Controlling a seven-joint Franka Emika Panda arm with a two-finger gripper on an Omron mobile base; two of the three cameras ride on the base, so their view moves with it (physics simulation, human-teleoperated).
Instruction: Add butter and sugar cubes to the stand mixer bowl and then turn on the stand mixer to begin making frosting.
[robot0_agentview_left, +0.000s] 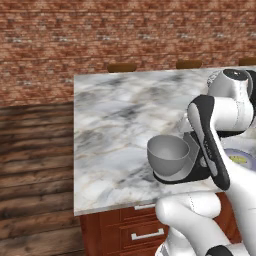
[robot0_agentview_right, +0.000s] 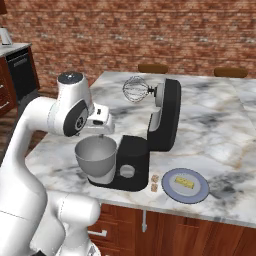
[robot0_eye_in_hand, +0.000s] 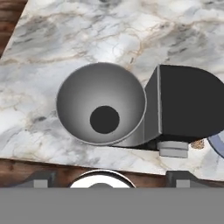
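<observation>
The mixer (robot0_agentview_right: 150, 135) stands near the front edge of the marble worktop (robot0_agentview_right: 210, 125), its head tilted up and back so the whisk (robot0_agentview_right: 135, 90) hangs clear in the air. The bowl (robot0_agentview_right: 96, 159) sits on the mixer's black base, to the left of the column in the right base view, and looks empty in the hand view (robot0_eye_in_hand: 101, 105), showing only a dark round spot at its bottom.

The end effector (robot0_agentview_right: 102, 131) hangs just above the bowl, apart from its rim. Its two dark fingertips (robot0_eye_in_hand: 41, 180) barely rise at the bottom corners of the hand view, set wide apart, with nothing between them.

The butter (robot0_agentview_right: 183, 183) lies on a blue-grey plate (robot0_agentview_right: 172, 192) just right of the mixer base, near the worktop's front edge. Two small brown sugar cubes (robot0_agentview_right: 155, 183) lie on the worktop between the base and the plate. The silver knob (robot0_agentview_right: 127, 171) faces front on the base.

Wooden drawers (robot0_agentview_left: 145, 232) sit below the worktop, and a brick wall (robot0_agentview_right: 150, 30) runs behind.
</observation>
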